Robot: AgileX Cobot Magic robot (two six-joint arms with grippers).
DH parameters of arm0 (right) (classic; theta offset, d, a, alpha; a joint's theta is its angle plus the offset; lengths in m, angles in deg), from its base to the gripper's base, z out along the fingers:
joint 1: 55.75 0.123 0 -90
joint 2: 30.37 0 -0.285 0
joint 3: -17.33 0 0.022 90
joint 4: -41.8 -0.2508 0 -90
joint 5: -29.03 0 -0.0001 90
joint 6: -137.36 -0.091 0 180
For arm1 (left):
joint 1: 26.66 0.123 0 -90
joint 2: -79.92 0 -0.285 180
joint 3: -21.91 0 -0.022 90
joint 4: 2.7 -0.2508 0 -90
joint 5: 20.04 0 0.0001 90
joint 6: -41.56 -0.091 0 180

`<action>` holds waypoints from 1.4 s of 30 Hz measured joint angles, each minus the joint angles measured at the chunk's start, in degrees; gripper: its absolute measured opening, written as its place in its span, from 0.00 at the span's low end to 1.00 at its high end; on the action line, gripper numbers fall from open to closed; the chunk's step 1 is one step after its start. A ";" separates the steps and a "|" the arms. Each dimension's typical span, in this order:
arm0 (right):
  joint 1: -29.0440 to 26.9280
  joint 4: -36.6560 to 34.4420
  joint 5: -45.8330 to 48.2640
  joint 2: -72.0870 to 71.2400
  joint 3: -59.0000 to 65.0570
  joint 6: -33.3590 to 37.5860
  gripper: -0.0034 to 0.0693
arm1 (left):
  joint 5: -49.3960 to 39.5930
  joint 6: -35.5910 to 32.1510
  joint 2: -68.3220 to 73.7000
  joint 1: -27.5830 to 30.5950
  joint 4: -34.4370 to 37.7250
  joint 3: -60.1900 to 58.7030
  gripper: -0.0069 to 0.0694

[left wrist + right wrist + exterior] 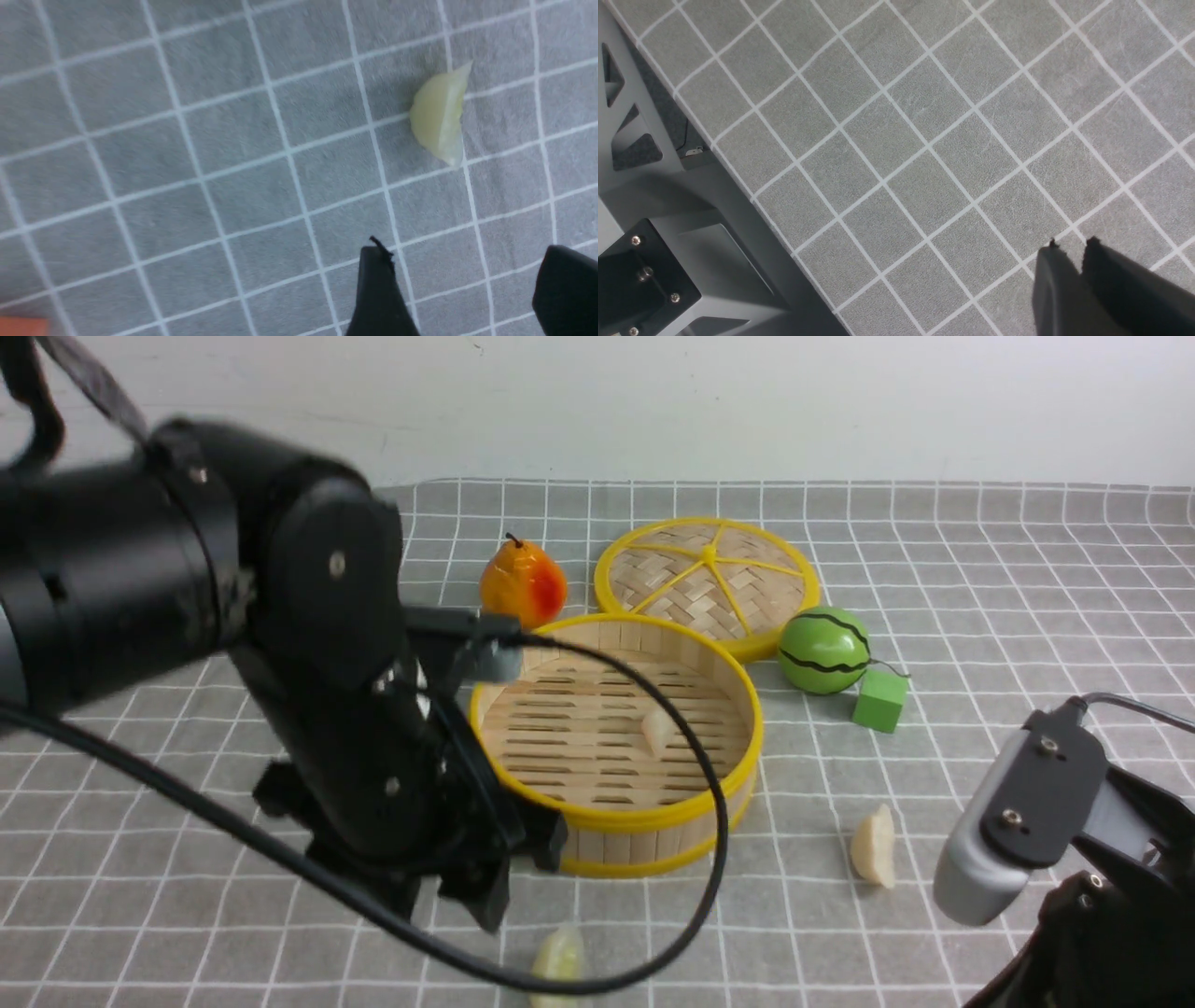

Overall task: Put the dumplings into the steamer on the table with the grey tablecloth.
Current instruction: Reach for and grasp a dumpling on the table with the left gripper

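The round bamboo steamer (653, 845) stands mid-table on the grey tablecloth (980, 569). One dumpling (658, 728) lies on its slatted floor. A second dumpling (875, 847) rests on the cloth to the steamer's right. The third dumpling (558, 957) lies at the front edge; in the left wrist view this pale yellowish dumpling (439, 114) sits a short way ahead of my left gripper (467, 254). That gripper is open, empty, and well above the table by the steamer's front-left wall. My right gripper (1071, 246) is slightly open and empty above bare cloth near the table's edge.
An orange pear (523, 583), the flat woven lid (707, 579), a green watermelon toy (824, 651) and a green cube (879, 700) stand behind and right of the steamer. The left arm's cable (719, 821) loops over the steamer. A grey robot frame (668, 196) borders the table edge.
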 joint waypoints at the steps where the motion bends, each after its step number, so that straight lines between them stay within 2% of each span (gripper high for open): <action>1: 0.00 0.00 0.00 0.00 0.00 0.00 0.16 | 1.45 0.00 0.34 -0.68 0.25 -1.44 0.65; 4: 0.00 0.00 -0.06 0.00 0.00 0.00 0.17 | 4.71 0.06 1.74 -4.14 -0.80 -3.36 0.65; 8: 0.00 0.00 -0.06 0.00 0.00 0.00 0.18 | 12.03 2.72 4.66 -9.00 -6.90 -3.49 0.65; 15: 0.00 -0.24 0.01 0.00 0.00 0.00 0.18 | 18.49 9.22 9.74 -9.44 -14.47 -3.49 0.65; 21: 0.00 -0.33 0.01 0.00 0.00 -0.05 0.20 | 22.59 10.91 13.95 -9.44 -15.37 -3.49 0.65; 28: 0.00 -0.33 0.01 0.00 0.00 -0.22 0.20 | 23.14 12.07 17.22 -9.44 -15.35 -3.49 0.63; 32: 0.00 -0.33 0.01 0.00 0.00 -0.22 0.20 | 23.21 12.07 17.22 -9.44 -15.29 -3.44 0.54; 34: 0.00 -0.33 0.01 0.00 0.00 -0.22 0.21 | 23.15 12.32 17.22 -9.44 -15.04 -3.43 0.43; 39: 0.00 -0.33 0.01 0.00 0.00 -0.70 0.22 | 21.62 13.28 17.22 -9.44 -14.84 -2.72 0.42; 42: 0.00 -0.33 0.01 0.00 0.00 -1.24 0.23 | 13.92 12.85 17.08 -9.44 -14.89 0.13 0.42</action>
